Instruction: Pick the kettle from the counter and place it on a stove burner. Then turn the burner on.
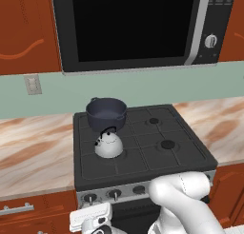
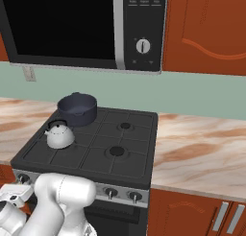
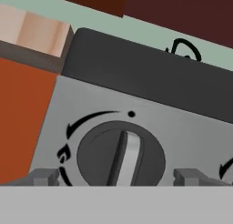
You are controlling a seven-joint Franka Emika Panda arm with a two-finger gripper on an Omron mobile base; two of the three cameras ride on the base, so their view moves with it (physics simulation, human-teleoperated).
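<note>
The small silvery kettle (image 1: pixel 108 145) (image 2: pixel 59 135) stands upright on the front-left grate of the dark cooktop (image 1: pixel 143 161), covering the stove burner beneath it. Its black handle (image 3: pixel 184 50) peeks over the stove's edge in the hand view. My gripper (image 3: pixel 116 176) is low in front of the stove's grey control panel, open. Its two finger tips (image 3: pixel 43 176) flank the leftmost knob (image 3: pixel 120 157) (image 1: pixel 89 198) without touching it. The knob's ridge points nearly straight up. From the base views the white hand (image 1: pixel 90 219) (image 2: pixel 14 194) hangs just below the panel's left end.
A dark blue-grey pot (image 1: pixel 106 113) (image 2: pixel 77 108) sits on the back-left grate right behind the kettle. Bare burner caps (image 1: pixel 167 144) (image 2: pixel 116 151) lie on the stove's right half. Marbled counter (image 1: pixel 33 152) (image 2: pixel 202 148) runs on both sides, a microwave (image 1: pixel 133 28) above.
</note>
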